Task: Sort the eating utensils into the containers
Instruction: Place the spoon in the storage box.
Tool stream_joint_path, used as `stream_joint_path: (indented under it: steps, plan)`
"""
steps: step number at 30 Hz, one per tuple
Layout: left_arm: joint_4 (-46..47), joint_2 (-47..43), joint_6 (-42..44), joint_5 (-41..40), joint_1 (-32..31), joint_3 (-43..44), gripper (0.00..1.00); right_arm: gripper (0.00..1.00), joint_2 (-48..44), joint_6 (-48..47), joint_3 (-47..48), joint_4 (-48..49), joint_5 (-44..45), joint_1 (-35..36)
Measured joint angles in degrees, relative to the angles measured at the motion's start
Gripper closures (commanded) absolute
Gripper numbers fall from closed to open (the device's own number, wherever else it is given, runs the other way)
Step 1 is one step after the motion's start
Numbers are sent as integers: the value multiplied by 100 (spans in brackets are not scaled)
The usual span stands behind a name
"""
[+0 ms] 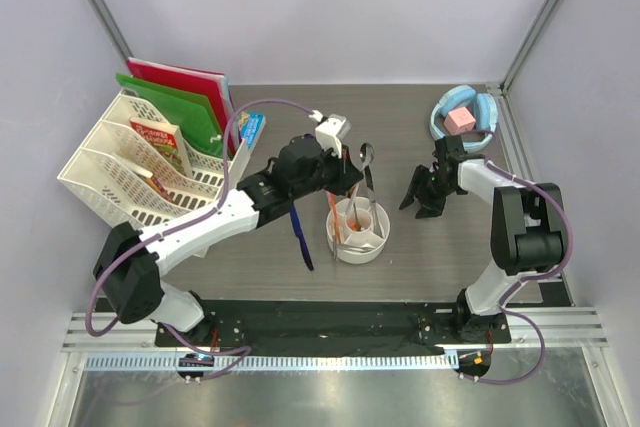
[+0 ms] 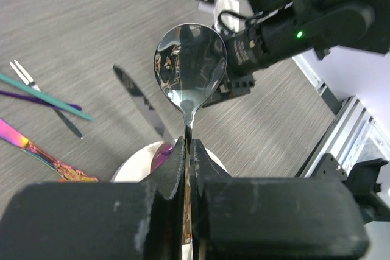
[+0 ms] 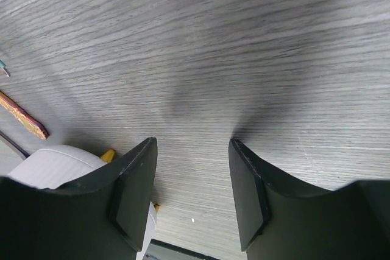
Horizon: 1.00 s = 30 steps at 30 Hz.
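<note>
- Near the middle of the surface, a little toward its near edge, stands the white cup (image 1: 358, 231), round and split by inner walls.
- Orange pieces (image 1: 350, 217) stand upright in the cup, and the left wrist view shows something purple (image 2: 162, 155) inside its rim.
- The left gripper (image 2: 188, 148) hangs above the cup, its jaws pressed together on the thin handle of a silver spoon (image 2: 190, 60).
- The spoon points away from the gripper toward the far edge, and its bowl faces the wrist camera.
- The dark blue knife (image 1: 300, 237) lies on the surface just left of the cup, partly under the left arm.
- Beyond the cup, the left wrist view shows more cutlery lying flat and apart from the cup: a teal piece (image 2: 47, 97), a purple piece (image 2: 33, 98) crossing beneath it, a small fork (image 2: 24, 73) and an iridescent piece (image 2: 38, 151); a silver knife stands in the cup.
- The right gripper (image 3: 190, 194) sits low over bare grey wood between the cup and the right edge, with its jaws spread wide and nothing between them.
- The right wrist view shows the cup's white wall just beside the gripper's left finger (image 3: 135, 192).
- A light blue bowl (image 1: 484, 117) holding a pink cube (image 1: 459, 119) sits at the far right corner.
- A white lattice file rack (image 1: 110, 179) with folders stands along the left edge.
</note>
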Motion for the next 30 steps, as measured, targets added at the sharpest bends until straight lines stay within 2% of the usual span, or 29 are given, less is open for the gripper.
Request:
stream_joint_path:
  steps: [30]
  plan:
    - [2140, 0, 339, -273, -501, -1622, 100, 44, -326, -105, -356, 219, -17, 0]
